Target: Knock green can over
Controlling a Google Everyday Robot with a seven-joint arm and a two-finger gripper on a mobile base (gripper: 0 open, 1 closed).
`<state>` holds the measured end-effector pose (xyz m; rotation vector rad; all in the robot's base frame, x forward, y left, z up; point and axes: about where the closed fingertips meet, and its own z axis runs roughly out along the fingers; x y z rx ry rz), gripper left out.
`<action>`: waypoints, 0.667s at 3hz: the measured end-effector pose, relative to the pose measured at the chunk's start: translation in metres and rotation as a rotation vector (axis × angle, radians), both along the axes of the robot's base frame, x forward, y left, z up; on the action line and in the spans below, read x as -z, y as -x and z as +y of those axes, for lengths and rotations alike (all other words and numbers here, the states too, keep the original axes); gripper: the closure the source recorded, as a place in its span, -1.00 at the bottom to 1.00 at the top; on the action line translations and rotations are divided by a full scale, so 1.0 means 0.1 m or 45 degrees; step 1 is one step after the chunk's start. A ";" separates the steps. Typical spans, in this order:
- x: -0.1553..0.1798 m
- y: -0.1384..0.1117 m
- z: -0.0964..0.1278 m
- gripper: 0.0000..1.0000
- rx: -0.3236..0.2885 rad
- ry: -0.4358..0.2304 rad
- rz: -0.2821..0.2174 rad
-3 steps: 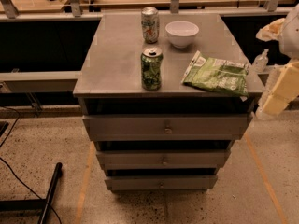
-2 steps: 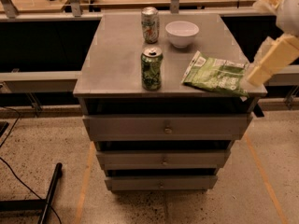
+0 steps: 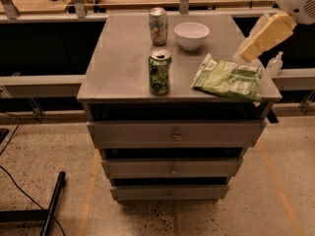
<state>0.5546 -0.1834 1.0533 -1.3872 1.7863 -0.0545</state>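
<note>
Hand: the hand [image 3: 257, 44], a pale yellow piece at the end of the white arm [image 3: 297, 1], hangs in the air over the right rear corner of the bench [image 3: 118, 58]. It slants down and to the left and touches nothing. I cannot tell whether it is open or closed.
Green can: the green can [image 3: 160, 73] stands upright on the bench, near the front edge and a little left of the middle, with its silver rim up. It is well apart from the hand.
Silver can: the silver can [image 3: 158, 26] stands upright behind the green can, near the back edge and apart from it.
Bowl: the white bowl [image 3: 191, 35] sits open side up, just right of the silver can.
Snack bag: the green snack bag [image 3: 229, 78] lies flat on the right front part of the bench, between the green can and the right edge. It is lower in the view than the hand.
Bench: it has a grey metal top, with three grey drawers [image 3: 172, 134] stacked beneath, each with a small knob in the middle.
Small bottle: a clear small bottle [image 3: 274, 63] stands beyond the bench's right side.
Floor: the speckled floor [image 3: 39, 156] has an orange line on each side of the bench. A black bar [image 3: 53, 200] and a cable lie at the lower left.
</note>
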 end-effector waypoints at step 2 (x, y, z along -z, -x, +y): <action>0.02 -0.35 0.11 -1.00 0.021 -0.145 -0.029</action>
